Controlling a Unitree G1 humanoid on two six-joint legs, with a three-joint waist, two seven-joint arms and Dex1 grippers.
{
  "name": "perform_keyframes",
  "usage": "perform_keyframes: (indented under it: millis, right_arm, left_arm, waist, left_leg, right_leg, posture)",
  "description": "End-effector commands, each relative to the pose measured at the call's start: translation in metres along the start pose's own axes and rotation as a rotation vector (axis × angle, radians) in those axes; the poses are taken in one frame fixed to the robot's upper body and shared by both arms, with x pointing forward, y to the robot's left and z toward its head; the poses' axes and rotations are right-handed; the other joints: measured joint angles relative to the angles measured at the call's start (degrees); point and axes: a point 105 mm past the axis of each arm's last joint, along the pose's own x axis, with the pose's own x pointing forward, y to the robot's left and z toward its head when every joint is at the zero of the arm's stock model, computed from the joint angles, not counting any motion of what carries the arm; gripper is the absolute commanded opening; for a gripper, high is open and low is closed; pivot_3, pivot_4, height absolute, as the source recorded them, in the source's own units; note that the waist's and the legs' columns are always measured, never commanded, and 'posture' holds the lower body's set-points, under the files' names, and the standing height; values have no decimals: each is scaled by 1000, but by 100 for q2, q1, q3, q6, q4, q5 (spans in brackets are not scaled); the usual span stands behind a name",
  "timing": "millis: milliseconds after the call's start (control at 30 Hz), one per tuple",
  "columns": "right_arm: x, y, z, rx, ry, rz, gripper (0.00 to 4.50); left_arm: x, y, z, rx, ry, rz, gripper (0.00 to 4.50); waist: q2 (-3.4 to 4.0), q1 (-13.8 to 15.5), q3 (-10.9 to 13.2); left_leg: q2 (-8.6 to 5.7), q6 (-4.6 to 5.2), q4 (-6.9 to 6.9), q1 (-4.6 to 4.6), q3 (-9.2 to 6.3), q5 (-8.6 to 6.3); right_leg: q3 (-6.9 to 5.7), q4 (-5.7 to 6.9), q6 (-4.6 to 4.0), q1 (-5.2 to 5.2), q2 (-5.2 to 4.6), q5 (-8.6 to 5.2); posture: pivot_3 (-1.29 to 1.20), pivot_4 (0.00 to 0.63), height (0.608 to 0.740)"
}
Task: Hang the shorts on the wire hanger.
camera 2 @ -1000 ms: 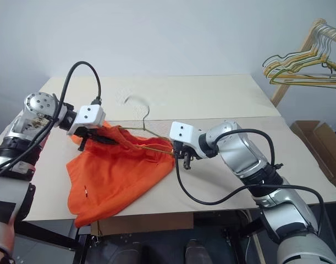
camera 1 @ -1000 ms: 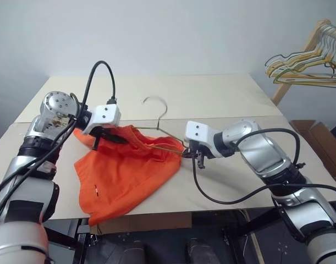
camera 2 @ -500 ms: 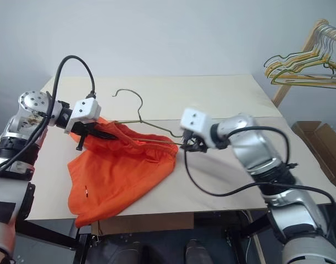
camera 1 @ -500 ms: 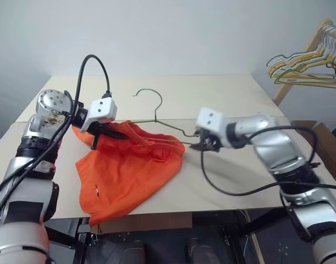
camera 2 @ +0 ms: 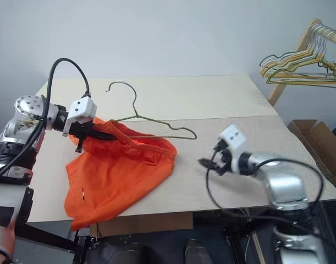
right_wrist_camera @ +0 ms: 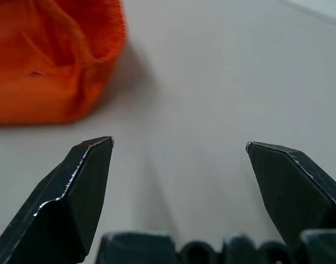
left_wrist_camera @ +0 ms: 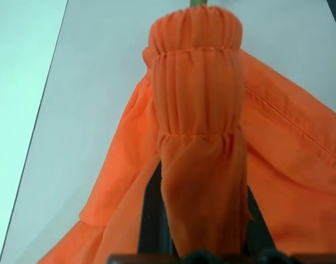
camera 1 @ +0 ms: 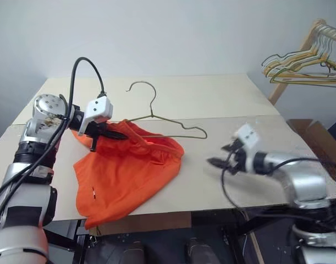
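The bright orange shorts [camera 1: 129,170] lie bunched on the left half of the table [camera 1: 211,99]. My left gripper [camera 1: 119,136] is shut on their gathered waistband [left_wrist_camera: 195,88], holding it a little above the tabletop. The wire hanger [camera 1: 173,124] has its left part hidden in the fabric, while its hook [camera 1: 141,86] and right corner [camera 1: 203,132] stick out free. My right gripper [camera 1: 218,154] hangs open and empty over bare table, to the right of the shorts and apart from the hanger. The right wrist view shows its spread fingertips [right_wrist_camera: 96,148] and the edge of the shorts [right_wrist_camera: 47,55] beyond them.
A wooden rack with bunched yellow, green and pale hangers [camera 1: 299,63] stands at the far right. A cardboard box [camera 1: 316,137] sits on the floor past the table's right edge. A seam [camera 1: 255,116] runs across the tabletop.
My right gripper has let go of the hanger's right corner, opened, and swung right and down towards the table's front. The hanger has settled with its hook further left. My left gripper keeps its hold.
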Motion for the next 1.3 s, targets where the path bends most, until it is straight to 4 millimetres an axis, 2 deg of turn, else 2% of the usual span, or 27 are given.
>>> perform_keyframes:
  millis: [33,167,333,433,467,500,767,900,1167,1300]
  right_arm:
    - [14,10,17,21,-107,5,4472]
    - [44,20,19,152,-145,24,4472]
    - [72,30,12,217,-110,35,4472]
    - [78,34,10,227,-109,41,3607]
    - [78,35,11,226,-114,49,3083]
    - [77,36,11,226,-117,53,2893]
    - [67,33,14,207,-132,65,45]
    - [58,26,12,202,-124,58,45]
    - [29,-15,10,192,-87,-13,45]
    - [19,-29,10,166,-65,-37,45]
  left_arm:
    - [-11,9,16,42,-30,50,0]
    - [-11,10,17,42,-31,53,0]
    - [-12,10,16,41,-29,57,0]
    - [-12,10,16,40,-30,60,0]
    - [-12,10,16,40,-31,62,0]
    - [-12,10,16,40,-31,63,0]
    - [-13,10,14,34,-33,73,0]
    - [-16,9,12,25,-34,69,0]
    - [-36,-10,0,1,4,14,0]
    - [-43,-9,-8,-25,36,36,0]
  waist:
    - [-2,0,-1]
    - [-2,-9,-1]
    - [-2,6,-1]
    - [-2,-10,-1]
    - [-2,-12,-1]
    - [-2,-12,-1]
    - [-2,-48,-1]
    - [-2,-56,-1]
    - [-2,-86,-1]
    - [-2,-46,-1]
  left_leg:
    - [0,0,0,0,-1,0]
    - [0,0,0,-1,-1,0]
    - [-1,0,0,-1,-2,0]
    - [0,0,0,-1,-2,0]
    - [0,0,0,-1,-3,0]
    - [-1,0,0,-2,-3,0]
    - [0,0,0,-2,-6,0]
    - [0,0,0,-2,-7,0]
    - [2,0,-2,-2,-6,0]
    - [0,0,-2,-1,-8,0]
  right_leg:
    - [-1,-2,0,2,0,0]
    - [-2,-5,0,3,-1,0]
    - [-4,-6,0,4,-3,0]
    - [-4,-3,0,2,-1,0]
    - [-4,-3,-1,2,-2,1]
    - [-3,-3,0,2,-2,1]
    - [-5,-3,0,3,-1,0]
    - [-6,-4,0,3,-1,0]
    - [-4,-5,0,2,-1,-1]
    - [-7,-5,2,6,-2,-2]
  posture:
    - [-18,23,740]
    - [-14,24,740]
    - [-7,27,740]
    - [-4,28,740]
    - [-4,28,740]
    - [-4,28,740]
    - [-10,28,740]
    - [-11,31,740]
    - [-8,41,740]
    - [-8,41,740]
